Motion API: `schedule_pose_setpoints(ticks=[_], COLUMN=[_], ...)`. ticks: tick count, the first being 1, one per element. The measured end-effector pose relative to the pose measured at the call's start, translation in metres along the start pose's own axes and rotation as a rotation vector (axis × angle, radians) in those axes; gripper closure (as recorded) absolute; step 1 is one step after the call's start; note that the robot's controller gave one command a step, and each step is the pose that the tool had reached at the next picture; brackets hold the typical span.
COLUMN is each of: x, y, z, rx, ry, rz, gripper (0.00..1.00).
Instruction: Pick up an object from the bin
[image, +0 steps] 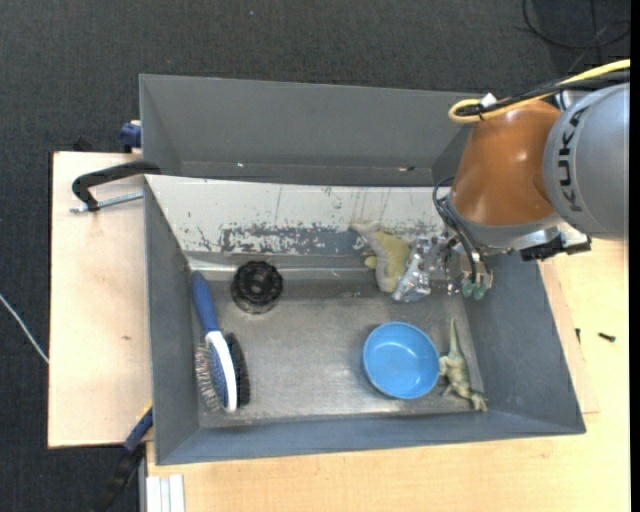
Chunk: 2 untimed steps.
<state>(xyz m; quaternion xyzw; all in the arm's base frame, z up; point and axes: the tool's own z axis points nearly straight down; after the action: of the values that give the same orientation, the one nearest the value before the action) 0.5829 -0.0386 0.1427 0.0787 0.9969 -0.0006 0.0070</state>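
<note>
My gripper (442, 282) hangs at the bin's back right, above the floor, open, with nothing between its fingers. Its left finger (412, 282) is right beside a pale yellow soft toy (388, 256) that leans against the back wall. In front of the gripper a round blue bowl (400, 360) sits upright on the floor. A small olive-green toy lizard (458, 372) lies along the right wall next to the bowl.
A black round knob-like thing (257, 284) sits at the back left. A hairbrush with a blue handle (217, 352) lies along the left wall. The arm's orange cover overhangs the bin's right back corner.
</note>
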Motion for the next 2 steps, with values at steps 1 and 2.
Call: schedule_pose_setpoints(ticks=[1, 2], x=[0.031, 0.038], y=[0.007, 0.021], z=[0.021, -0.058], rx=[-0.002, -0.004], ry=[0.015, 0.000], rz=[-0.119, -0.112], gripper=[1.00, 1.00])
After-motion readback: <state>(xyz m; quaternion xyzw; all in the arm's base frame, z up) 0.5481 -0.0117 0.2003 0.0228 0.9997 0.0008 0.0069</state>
